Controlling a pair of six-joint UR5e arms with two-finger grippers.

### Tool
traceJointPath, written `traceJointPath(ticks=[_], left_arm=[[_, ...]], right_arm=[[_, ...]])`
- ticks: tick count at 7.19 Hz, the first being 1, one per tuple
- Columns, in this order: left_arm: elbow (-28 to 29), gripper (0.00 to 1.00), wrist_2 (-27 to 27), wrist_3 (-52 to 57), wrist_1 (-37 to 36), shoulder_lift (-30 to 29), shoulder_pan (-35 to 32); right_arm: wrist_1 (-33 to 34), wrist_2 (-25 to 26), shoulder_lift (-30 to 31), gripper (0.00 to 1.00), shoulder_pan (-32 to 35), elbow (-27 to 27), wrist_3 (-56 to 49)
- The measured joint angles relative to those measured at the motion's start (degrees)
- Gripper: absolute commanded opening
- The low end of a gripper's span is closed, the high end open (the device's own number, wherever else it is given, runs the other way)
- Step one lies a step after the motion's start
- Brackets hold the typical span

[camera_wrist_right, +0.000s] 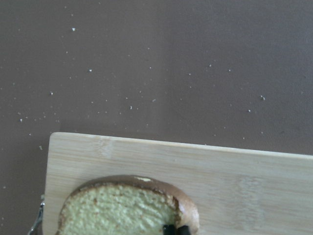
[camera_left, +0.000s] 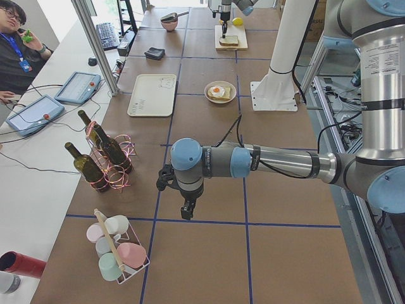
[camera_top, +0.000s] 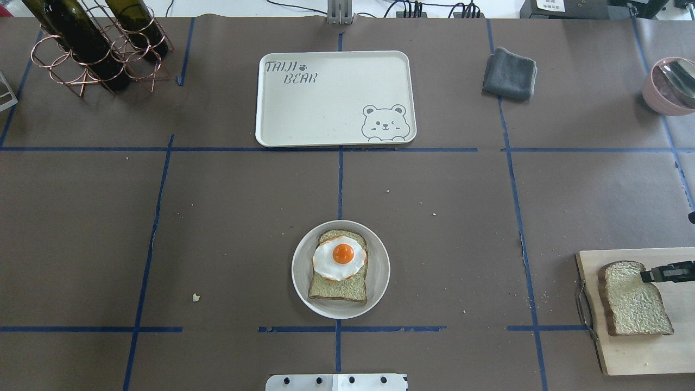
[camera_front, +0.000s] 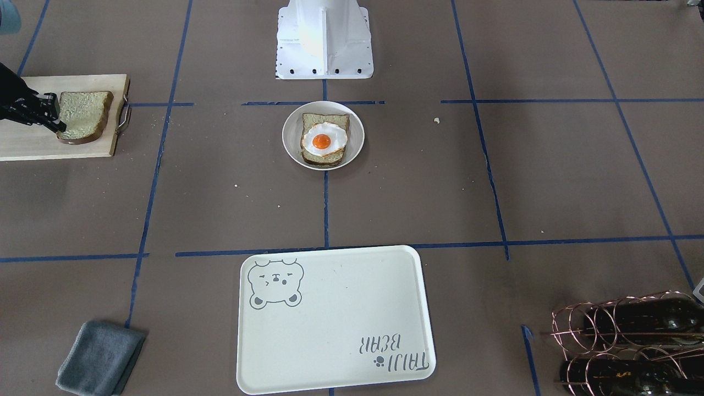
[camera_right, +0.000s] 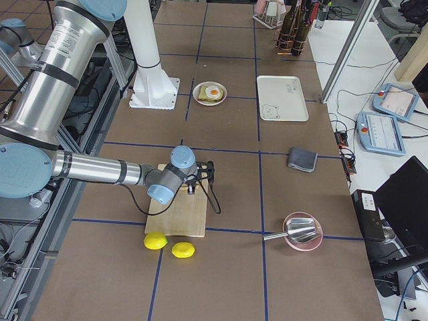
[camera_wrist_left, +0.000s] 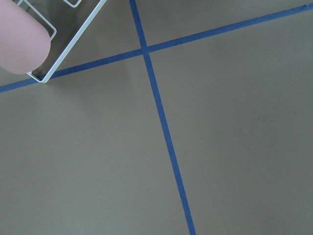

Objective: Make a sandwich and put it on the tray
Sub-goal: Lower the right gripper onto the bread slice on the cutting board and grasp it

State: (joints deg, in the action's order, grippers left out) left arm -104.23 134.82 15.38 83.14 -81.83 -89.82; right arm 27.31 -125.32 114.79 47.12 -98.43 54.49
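Observation:
One bread slice (camera_top: 339, 288) with the fried egg (camera_top: 342, 255) on top lies in a small round white plate (camera_top: 301, 271) at mid-table; the egg (camera_front: 323, 141) also shows in the front view. The second slice (camera_top: 632, 301) lies on a wooden cutting board (camera_top: 640, 347) on the robot's right. My right gripper (camera_top: 649, 274) is at that slice's edge, with its fingertips (camera_wrist_right: 168, 228) close together on the crust. The cream bear tray (camera_top: 326, 108) sits bare at the far side. My left gripper (camera_left: 186, 212) hangs over bare table, and I cannot tell if it is open or shut.
A folded grey cloth (camera_top: 509, 73) lies right of the tray. A wire rack with wine bottles (camera_top: 92, 49) stands far left and a pink bowl (camera_top: 670, 84) far right. Two lemons (camera_right: 155, 241) lie beside the board. A rack of cups (camera_left: 117, 250) stands near the left arm.

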Motion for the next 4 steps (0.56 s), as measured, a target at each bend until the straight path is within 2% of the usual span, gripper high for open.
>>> traceJointPath(ticks=[3,4], left_arm=[[-0.08,1.0,0.0,0.0,0.0,0.04,-0.01],[-0.09,1.0,0.0,0.0,0.0,0.03,-0.01]], right_arm=[[-0.29,-1.02,-0.03,0.0,0.24,-0.19,-0.07],[-0.81,-2.8,-0.21,0.0,0.58,-0.34,-0.08]])
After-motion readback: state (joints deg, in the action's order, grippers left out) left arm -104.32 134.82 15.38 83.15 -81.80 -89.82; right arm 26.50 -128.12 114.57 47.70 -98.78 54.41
